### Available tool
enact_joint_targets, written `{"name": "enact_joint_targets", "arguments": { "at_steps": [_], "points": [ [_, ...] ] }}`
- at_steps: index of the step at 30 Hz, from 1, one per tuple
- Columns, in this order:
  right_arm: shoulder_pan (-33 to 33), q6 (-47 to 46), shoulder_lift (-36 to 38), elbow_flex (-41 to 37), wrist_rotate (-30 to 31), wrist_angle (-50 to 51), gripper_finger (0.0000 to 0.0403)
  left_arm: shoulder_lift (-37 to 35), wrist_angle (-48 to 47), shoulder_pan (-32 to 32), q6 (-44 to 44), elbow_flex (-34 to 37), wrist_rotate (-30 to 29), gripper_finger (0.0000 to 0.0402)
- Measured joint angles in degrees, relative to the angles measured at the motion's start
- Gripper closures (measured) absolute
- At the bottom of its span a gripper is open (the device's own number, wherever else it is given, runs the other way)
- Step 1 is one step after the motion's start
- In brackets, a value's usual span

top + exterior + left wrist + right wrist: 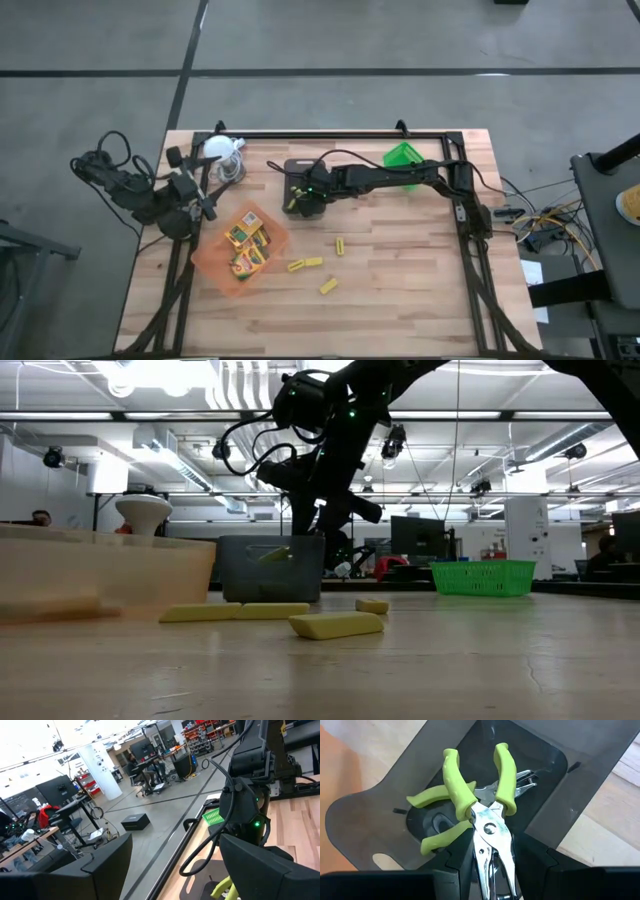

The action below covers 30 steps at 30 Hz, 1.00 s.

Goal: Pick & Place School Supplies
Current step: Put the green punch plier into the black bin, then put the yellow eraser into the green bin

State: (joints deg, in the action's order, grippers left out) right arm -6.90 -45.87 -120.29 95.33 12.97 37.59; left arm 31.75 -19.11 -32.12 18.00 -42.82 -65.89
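Two lime-handled tools [470, 805] show in my right wrist view: one is clamped by its metal blades in my right gripper [492, 870], held over the black tray [380, 820], while a second lies crossed beneath it on the tray floor. From above, my right gripper [303, 200] sits over that black tray [292, 165] near the table's middle. My left gripper [200, 195] waits at the left edge beside the white-topped object [220, 150], fingers apart and holding nothing.

Progress, as I judge it: the crayon boxes [248, 245] already rest in the orange tray [215, 268], and at least one tool is in the black tray, the second about to join it. Left to do: four yellow sticks [305, 264] lie loose on the bare wood between the trays and the near edge. The green basket [400, 155] at the far side may be meant for them; I cannot tell whether it holds anything.
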Motion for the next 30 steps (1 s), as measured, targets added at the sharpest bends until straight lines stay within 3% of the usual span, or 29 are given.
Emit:
{"name": "enact_joint_targets", "arguments": {
  "at_steps": [30],
  "points": [
    [0.0, 1.5, 0.0, -0.1, -1.1, -0.3, 0.0267, 0.0, 0.0, 0.0, 0.0, 0.0, 0.0, 0.0096]
  ]
}}
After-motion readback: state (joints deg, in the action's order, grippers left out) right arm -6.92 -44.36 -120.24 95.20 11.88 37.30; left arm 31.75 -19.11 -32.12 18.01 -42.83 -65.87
